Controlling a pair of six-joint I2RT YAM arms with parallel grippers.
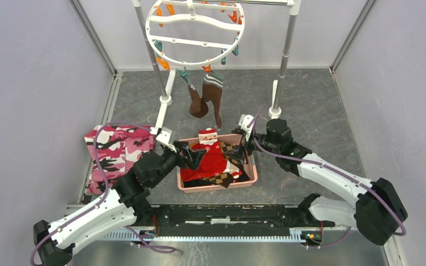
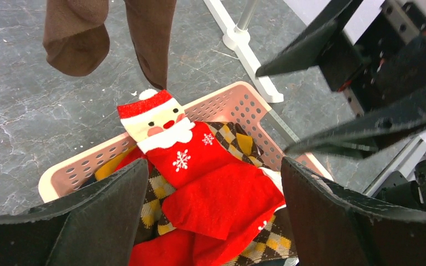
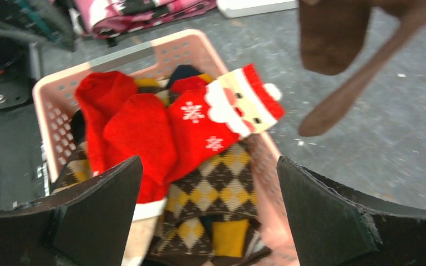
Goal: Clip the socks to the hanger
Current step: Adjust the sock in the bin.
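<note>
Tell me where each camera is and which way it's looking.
Top external: above and behind the arms, looking down at hanger, brown socks, pink basket; both arms show.
Left wrist: on the left arm, facing down into the basket; open left gripper shows.
Right wrist: on the right arm, facing the basket from the opposite side; open right gripper shows.
Both wrist views share the Santa sock.

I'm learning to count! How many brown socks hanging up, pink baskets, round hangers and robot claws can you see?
Brown socks, hanging up: 2
Pink basket: 1
Round white hanger: 1
Claws: 2, the left claw and the right claw, both open
Total: 6
</note>
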